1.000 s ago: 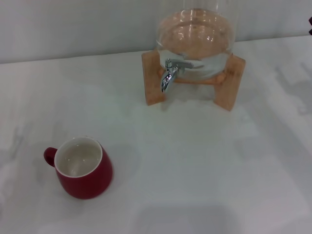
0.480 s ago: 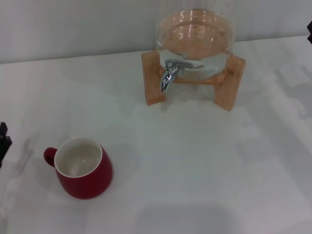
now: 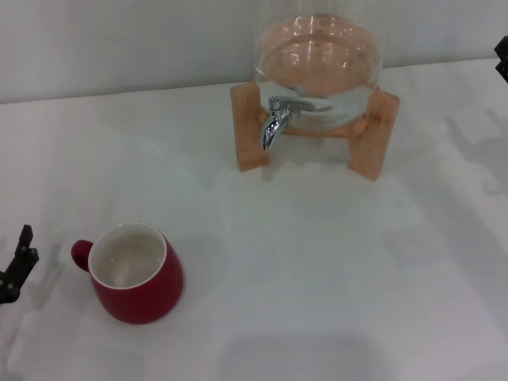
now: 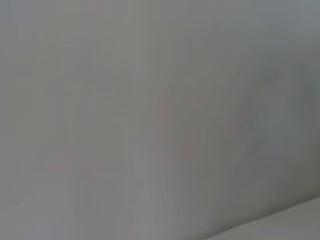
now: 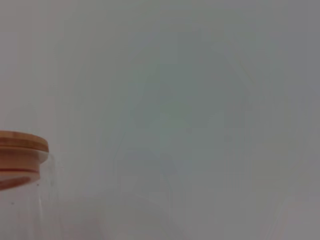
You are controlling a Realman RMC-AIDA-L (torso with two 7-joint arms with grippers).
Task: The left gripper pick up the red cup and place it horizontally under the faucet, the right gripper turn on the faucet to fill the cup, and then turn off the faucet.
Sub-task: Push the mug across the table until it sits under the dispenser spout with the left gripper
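**Left hand edging in beside the mug**

Left hand was coming in at the near left edge of the bench as I watched, only a black sliver of it showing in the head view, just beside the red cup's handle and not touching it. I could not tell whether its fingers were spread or pressed together; too little of it showed. My read was that it was moving in toward the cup there because the handle pointed that way, giving it a side-on line to the cup's body.

Right hand was barely a dark tip at the far right edge, level with the dispenser and well apart from the faucet. I couldn't tell its state either. It looked parked near the tap, I judged, for its turn at the lever.

The red cup stood upright on the near left of the bench, squat, glossy red outside, white and empty inside, wider at the base than the rim, loop handle turned left. Well apart from it, at the back, the chrome faucet curved down from a clear glass dispenser on a pale wooden stand, with bare space under the spout for the cup. The right wrist view caught the dispenser's wooden lid edge-on.
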